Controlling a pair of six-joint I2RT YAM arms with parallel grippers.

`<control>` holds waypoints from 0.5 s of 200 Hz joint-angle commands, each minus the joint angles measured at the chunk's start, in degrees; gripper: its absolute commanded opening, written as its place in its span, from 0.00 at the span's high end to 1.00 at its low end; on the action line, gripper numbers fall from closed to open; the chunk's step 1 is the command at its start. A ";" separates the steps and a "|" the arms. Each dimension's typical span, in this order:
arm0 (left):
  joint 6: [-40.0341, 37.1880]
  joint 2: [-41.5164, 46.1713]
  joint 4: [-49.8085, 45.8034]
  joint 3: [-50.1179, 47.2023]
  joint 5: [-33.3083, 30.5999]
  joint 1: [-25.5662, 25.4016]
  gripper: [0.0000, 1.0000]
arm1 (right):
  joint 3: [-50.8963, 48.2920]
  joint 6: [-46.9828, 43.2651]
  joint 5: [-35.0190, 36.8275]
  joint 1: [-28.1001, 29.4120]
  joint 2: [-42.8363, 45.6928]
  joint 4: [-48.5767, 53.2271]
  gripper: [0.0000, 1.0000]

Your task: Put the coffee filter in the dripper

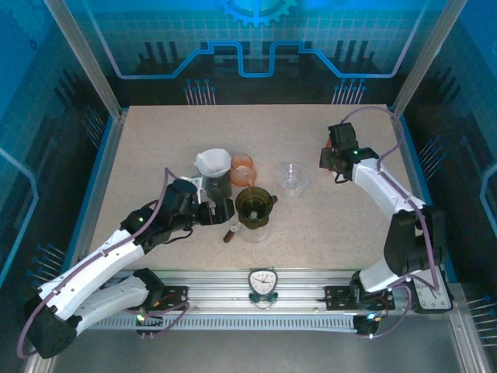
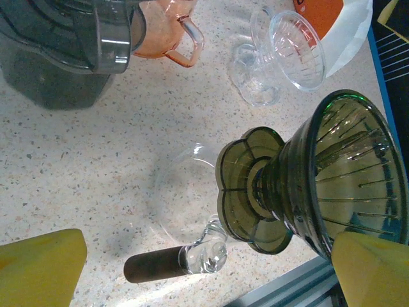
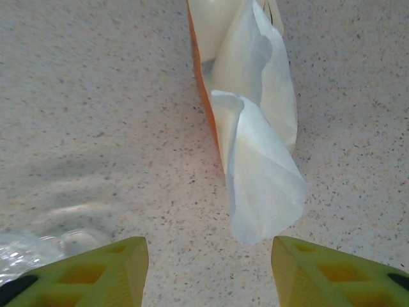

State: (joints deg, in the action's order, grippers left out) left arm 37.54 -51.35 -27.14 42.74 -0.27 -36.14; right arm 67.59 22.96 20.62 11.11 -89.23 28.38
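the left gripper [image 2: 204, 272] stands wide open near the dark green dripper [image 2: 332, 173] at the frame's right; the right gripper [image 3: 208, 268], jaws apart and empty, faces the white coffee filter [image 3: 262, 173] at upper centre.

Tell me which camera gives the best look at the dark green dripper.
Left wrist. The dark green dripper is close and large there, its ribbed cone and scalloped base sitting on the glass carafe. The top external view shows the same dark green dripper small, from above, near mid-table.

White arm links [image 1: 377, 183], black joints [image 1: 408, 242], purple cables [image 1: 373, 109], yellow end effector fingers [image 2: 38, 268].
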 commanded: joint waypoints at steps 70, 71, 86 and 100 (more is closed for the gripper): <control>0.01 -0.07 1.38 -2.50 -0.78 1.19 0.01 | 4.25 -1.00 0.23 -3.78 -12.09 -0.07 0.57; 0.04 -0.07 1.43 -2.49 -0.78 1.17 0.01 | 4.27 -0.99 0.22 -3.80 -12.19 -0.08 0.57; -0.10 -0.17 1.31 -2.40 -0.78 1.27 0.01 | 4.94 -1.10 -0.01 -3.89 -13.41 -0.19 0.61; -0.12 -0.29 1.20 -2.31 -0.86 1.42 0.01 | 5.27 -1.26 -0.06 -3.91 -14.23 -0.38 0.64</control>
State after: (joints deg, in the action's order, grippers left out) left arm 37.52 -51.37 -26.63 40.97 -0.27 -35.31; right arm 70.50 22.06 20.58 8.08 -101.78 28.49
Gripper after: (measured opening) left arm 0.989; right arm 0.386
